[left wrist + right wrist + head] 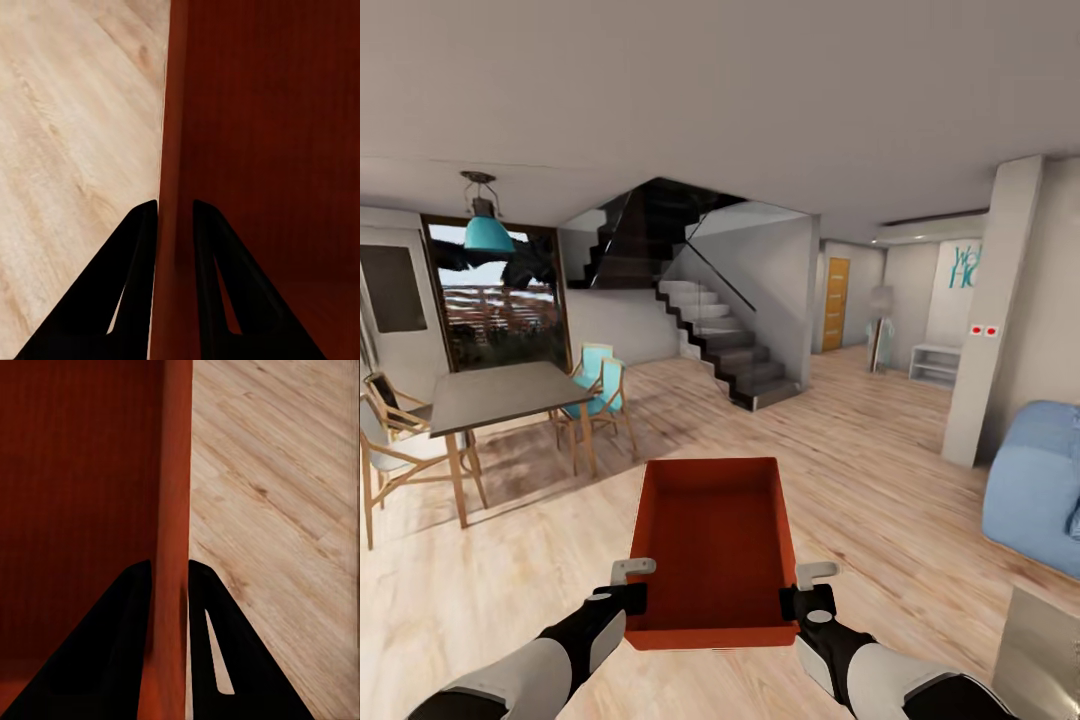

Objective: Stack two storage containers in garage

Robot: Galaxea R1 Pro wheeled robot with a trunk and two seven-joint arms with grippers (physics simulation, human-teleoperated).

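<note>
Nearest the head camera: left gripper (632, 585) and right gripper (806, 590), each pinching a side wall of one storage container (712, 545), carried level and clear of the light wood plank floor (880, 470). Red-orange bin, lidless, straight walls; interior bare, nothing inside.

Left wrist view: black fingers (135, 285) clamped either side of the container wall (174, 150), one inside, one outside, planks beyond the outer face. Right wrist view: same pinch, fingers (127, 652) astride the opposite wall (174, 495); bin floor just visible, possibly the near corner, too dim to confirm.

Open planking ahead of the far rim. Dining table (500, 392) with wooden chairs (390, 440) and teal chairs (598, 385) off to the left, well apart from the bin. Dark staircase (725, 345) straight ahead, far off. Blue sofa (1035, 485) to the right, pale pillar (992, 320) behind it. Orange door (836, 303) at the far end. Teal pendant lamp (488, 230) over the table.
</note>
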